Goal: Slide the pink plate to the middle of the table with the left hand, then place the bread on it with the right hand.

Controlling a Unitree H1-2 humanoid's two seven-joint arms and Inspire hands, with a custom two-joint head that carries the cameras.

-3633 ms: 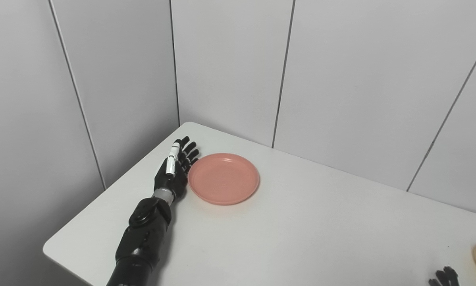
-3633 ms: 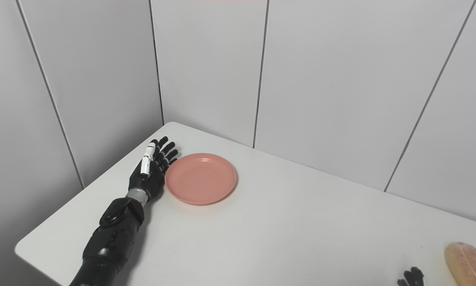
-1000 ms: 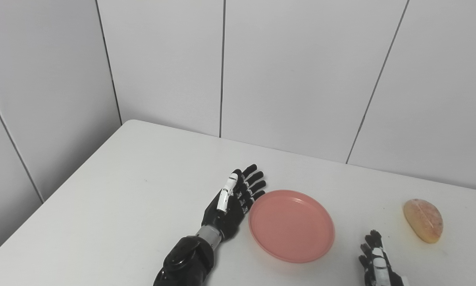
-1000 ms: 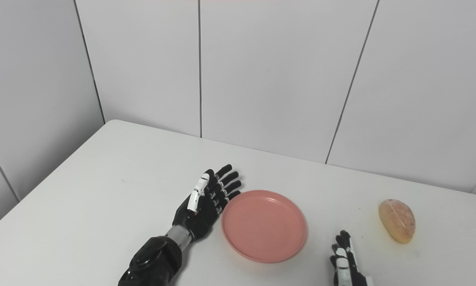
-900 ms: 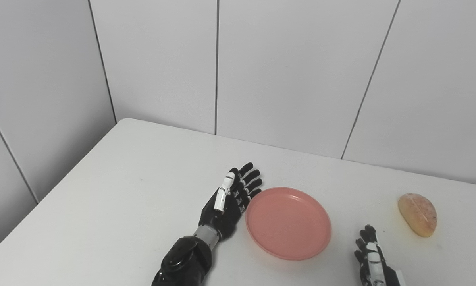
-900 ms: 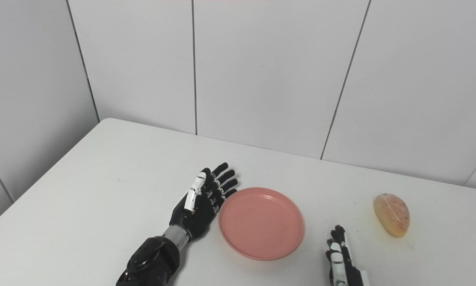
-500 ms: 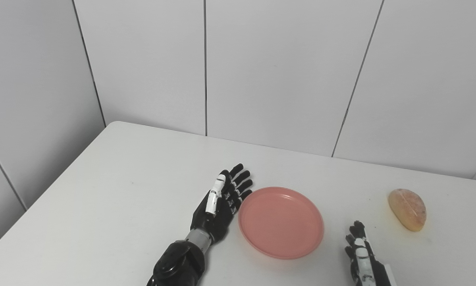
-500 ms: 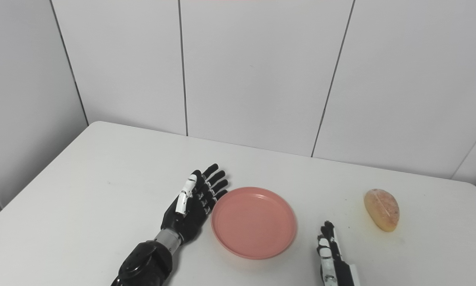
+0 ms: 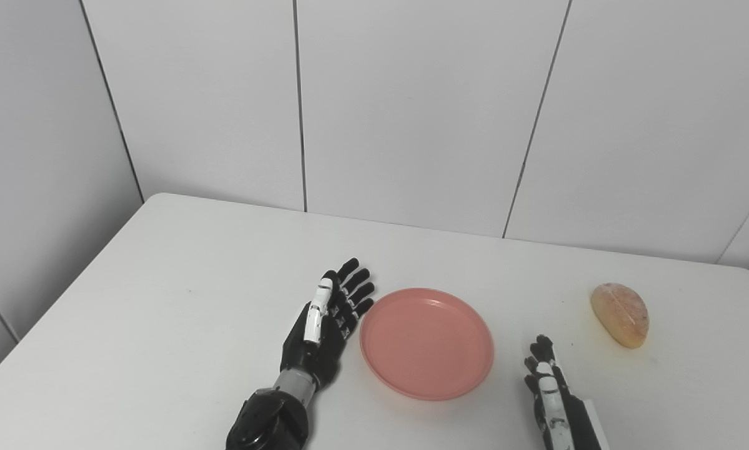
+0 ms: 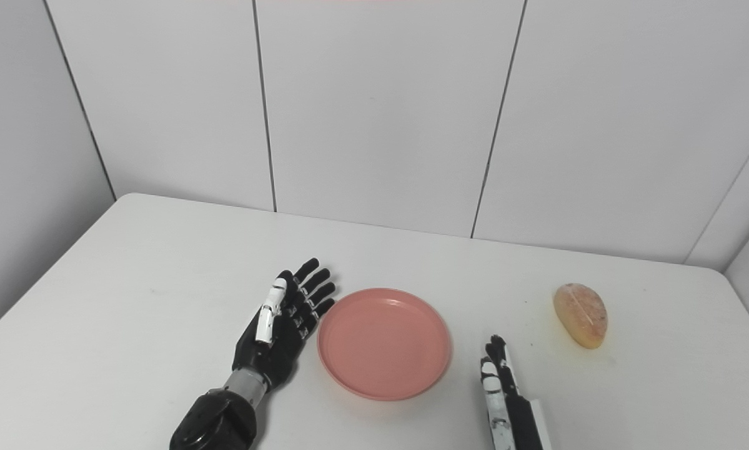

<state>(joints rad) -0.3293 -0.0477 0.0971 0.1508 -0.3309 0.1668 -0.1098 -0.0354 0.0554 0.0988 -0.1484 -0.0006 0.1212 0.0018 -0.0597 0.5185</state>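
Nearest me, the right hand point(image 10: 502, 387) comes up from the bottom edge, edge-on to the table point(image 10: 130, 325), fingers straight and close together, holding nothing. It lies just right of the plate point(image 10: 383, 342) without touching it. The left hand point(image 9: 324, 325) rests edge-on beside the plate's left rim, fingers stretched out and slightly fanned, empty; whether the fingers actually touch the rim I cannot tell.

The plate sits near the middle of the table, bare. The bread point(image 10: 579, 314) lies farther right and a little farther back, well apart from the plate and beyond the right hand's fingertips.

The right eye view takes in the table's right edge and far right corner, with a strip of side wall past it; the left eye view only just catches that corner. There is plenty of bare tabletop to the left and behind the plate, up to the panelled wall point(image 9: 411, 112). I see no writing anywhere.
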